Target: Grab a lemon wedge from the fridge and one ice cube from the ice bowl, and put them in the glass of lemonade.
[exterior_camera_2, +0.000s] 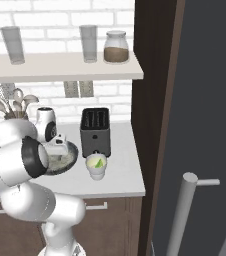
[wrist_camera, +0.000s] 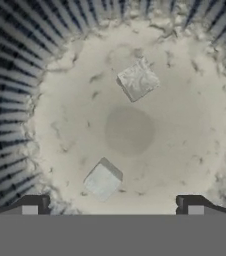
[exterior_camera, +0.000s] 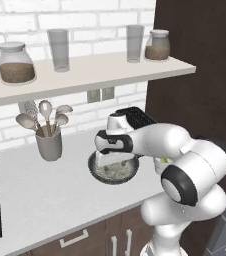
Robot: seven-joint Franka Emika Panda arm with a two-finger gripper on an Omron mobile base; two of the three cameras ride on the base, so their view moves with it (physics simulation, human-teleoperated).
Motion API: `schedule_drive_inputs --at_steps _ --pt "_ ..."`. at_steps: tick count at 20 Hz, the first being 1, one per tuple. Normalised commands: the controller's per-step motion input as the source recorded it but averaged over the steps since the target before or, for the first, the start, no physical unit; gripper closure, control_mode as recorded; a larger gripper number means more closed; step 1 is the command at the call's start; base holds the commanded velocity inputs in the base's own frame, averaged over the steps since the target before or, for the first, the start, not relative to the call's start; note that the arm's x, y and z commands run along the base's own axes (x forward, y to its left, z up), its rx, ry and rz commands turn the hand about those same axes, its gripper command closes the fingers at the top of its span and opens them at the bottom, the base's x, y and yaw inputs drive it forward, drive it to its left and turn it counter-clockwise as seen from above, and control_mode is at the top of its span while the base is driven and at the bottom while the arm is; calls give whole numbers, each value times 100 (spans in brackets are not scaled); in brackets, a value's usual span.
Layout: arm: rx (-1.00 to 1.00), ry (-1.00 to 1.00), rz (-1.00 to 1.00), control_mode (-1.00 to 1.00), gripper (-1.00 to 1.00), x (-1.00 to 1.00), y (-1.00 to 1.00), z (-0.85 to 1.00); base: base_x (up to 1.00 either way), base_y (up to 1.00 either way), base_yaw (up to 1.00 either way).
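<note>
The ice bowl (exterior_camera: 127, 175) (exterior_camera_2: 71, 156) sits on the counter, dark outside and pale speckled inside (wrist_camera: 185, 130). Two ice cubes lie in it, one farther (wrist_camera: 138, 80) and one nearer (wrist_camera: 102, 180) in the hand view. My gripper (exterior_camera: 105, 162) (exterior_camera_2: 60, 151) (wrist_camera: 112, 207) points down into the bowl, open, with nothing between its fingertips (wrist_camera: 32, 205). The nearer cube lies just ahead of the tips. The glass of lemonade (exterior_camera_2: 96, 169) stands right of the bowl, in front of the toaster, with a yellow-green lemon wedge (exterior_camera_2: 100, 162) in it. The grey fridge (exterior_camera_2: 210, 115) rises at the right.
A black toaster (exterior_camera_2: 95, 131) (exterior_camera: 137, 117) stands behind the bowl and cup. A grey utensil holder (exterior_camera: 49, 144) stands to the left. The shelf (exterior_camera: 85, 75) above carries jars and tall glasses. The fridge's bar handle (exterior_camera_2: 182, 215) juts out near the base.
</note>
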Motion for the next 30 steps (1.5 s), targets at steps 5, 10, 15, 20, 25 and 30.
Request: schedule_drive_inputs --at_steps 5,10,15,20,25,30 --pt "0 0 4 -100 -100 0 1 -20 0 0 0" --pt "0 -2 2 -100 -100 0 1 -4 0 0 0" --pt "0 -8 8 -100 -100 11 0 -31 0 0 0" --pt "0 -10 15 -100 -100 0 0 -15 0 0 0" --pt "0 -1 15 -100 -100 12 0 -8 0 0 0" --pt "0 0 14 -100 -100 13 -13 0 0 0 0"
